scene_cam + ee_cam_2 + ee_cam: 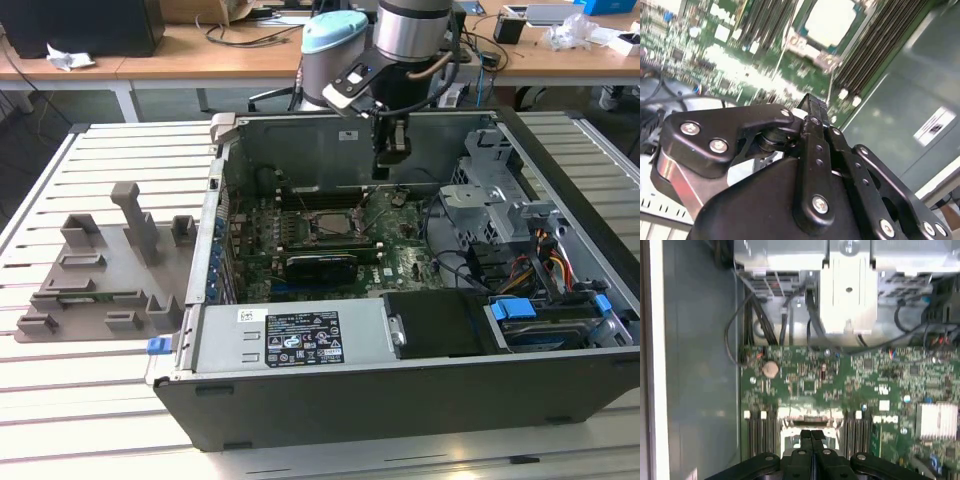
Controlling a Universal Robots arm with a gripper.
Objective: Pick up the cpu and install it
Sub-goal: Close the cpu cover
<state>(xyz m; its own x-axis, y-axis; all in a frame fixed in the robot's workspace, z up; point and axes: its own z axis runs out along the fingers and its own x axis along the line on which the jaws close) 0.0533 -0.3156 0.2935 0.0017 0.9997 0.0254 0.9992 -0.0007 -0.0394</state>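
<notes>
One upright arm (pixel 412 40) near the cpu (pixel 830 20), tool (pixel 812 436) fingertips (pixel 806 436) together

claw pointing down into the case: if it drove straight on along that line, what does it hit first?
Probably the green motherboard right beside the CPU socket, not the cpu itself. The claw hangs above that area. Depth is unclear, so it could be the socket's edge instead.

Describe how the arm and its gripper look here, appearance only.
The arm has silver-grey cylindrical segments with a pale blue round joint cap, and a black cable loops beside its wrist. The gripper is matte black, built from flat linkage bars pinned with silver screw heads, ending in two narrow fingers.
</notes>
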